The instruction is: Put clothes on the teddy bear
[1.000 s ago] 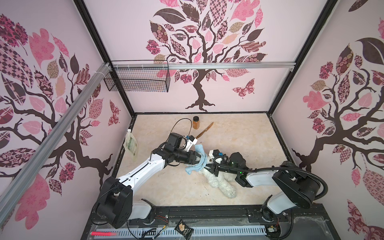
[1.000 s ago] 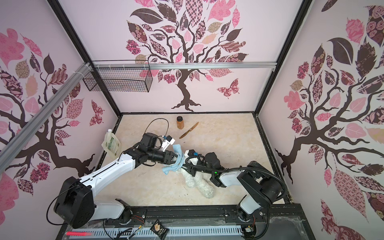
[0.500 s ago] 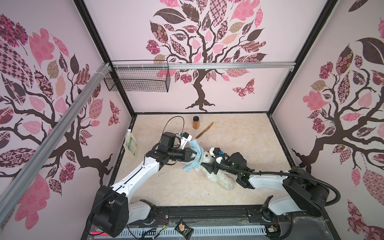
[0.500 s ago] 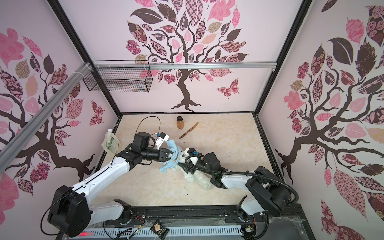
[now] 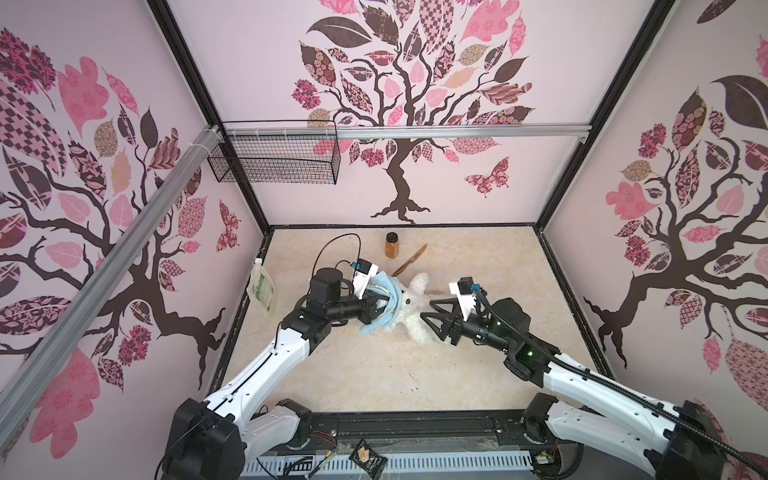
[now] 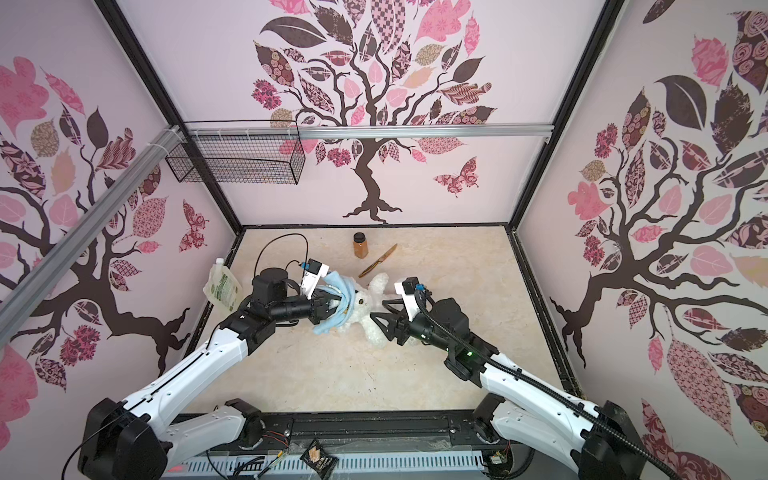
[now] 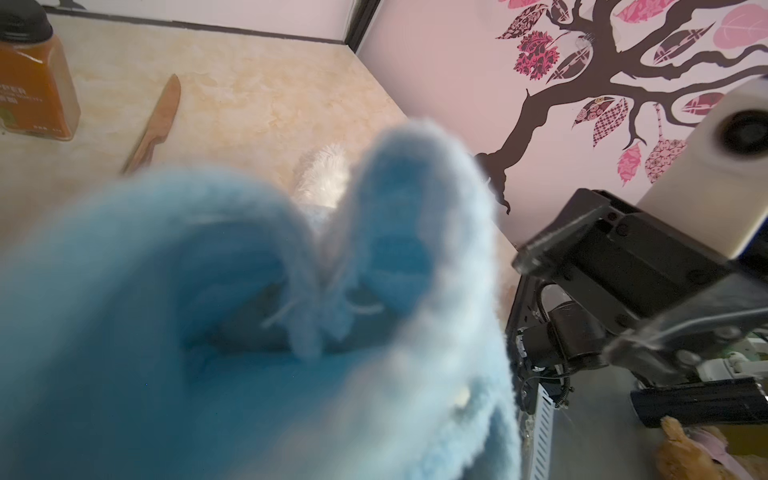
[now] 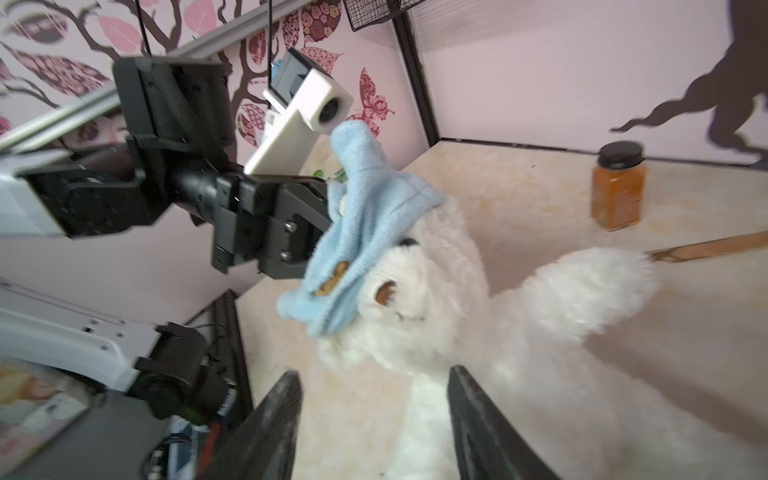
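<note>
Both arms stretched low toward desk centre, pincers facing; left pincer clamped, right pincer spread apart

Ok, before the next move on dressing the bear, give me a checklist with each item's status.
1. Grip on shirt: ok, left gripper is shut on the bunched light blue shirt.
2. Shirt over head: not ok, it sits bunched atop the teddy bear's head, face showing.
3. Bear steadied: not ok, right gripper is open, jaws empty.
4. Neck opening lined up: cannot tell, fabric hides it.
5. Clutter: ok, wooden knife lies close beside the bear's arm, spice jar stands apart.
</note>
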`<move>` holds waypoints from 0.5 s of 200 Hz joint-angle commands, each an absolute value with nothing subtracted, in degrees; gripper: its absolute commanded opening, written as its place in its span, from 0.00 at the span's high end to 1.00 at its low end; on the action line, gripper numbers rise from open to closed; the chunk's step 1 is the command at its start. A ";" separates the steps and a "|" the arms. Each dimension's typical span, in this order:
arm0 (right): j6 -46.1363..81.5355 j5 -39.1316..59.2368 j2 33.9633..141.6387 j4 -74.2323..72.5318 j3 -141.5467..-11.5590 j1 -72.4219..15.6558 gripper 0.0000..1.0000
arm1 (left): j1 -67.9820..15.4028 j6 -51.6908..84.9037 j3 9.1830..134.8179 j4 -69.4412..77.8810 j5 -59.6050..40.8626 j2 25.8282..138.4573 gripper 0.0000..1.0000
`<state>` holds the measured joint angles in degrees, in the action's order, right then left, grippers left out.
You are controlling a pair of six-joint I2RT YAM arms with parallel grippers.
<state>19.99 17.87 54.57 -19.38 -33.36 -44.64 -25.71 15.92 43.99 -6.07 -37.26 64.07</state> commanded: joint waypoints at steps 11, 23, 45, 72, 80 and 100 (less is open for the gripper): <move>32.02 18.29 59.53 -18.05 -37.10 -48.10 0.52 | -28.23 12.66 41.93 -0.84 -33.73 62.82 1.00; 34.39 18.20 61.70 -19.98 -37.49 -48.25 0.55 | -28.89 12.50 41.88 -0.79 -33.31 62.93 1.00; 36.41 17.11 65.18 -20.17 -39.05 -49.12 0.59 | -29.46 12.48 41.71 -0.90 -33.07 63.13 1.00; 37.97 16.79 67.57 -21.59 -39.22 -49.74 0.63 | -29.97 12.14 41.24 -0.90 -32.52 62.95 1.00; 38.15 16.35 68.06 -21.54 -39.45 -49.83 0.64 | -30.06 12.14 41.11 -0.86 -32.49 62.89 1.00; 38.58 14.62 69.45 -22.49 -39.60 -50.01 0.64 | -30.38 11.87 40.78 -0.75 -32.48 62.93 1.00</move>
<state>36.51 16.73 67.61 -20.01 -36.84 -49.56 -29.85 13.21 42.06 -3.92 -32.51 63.88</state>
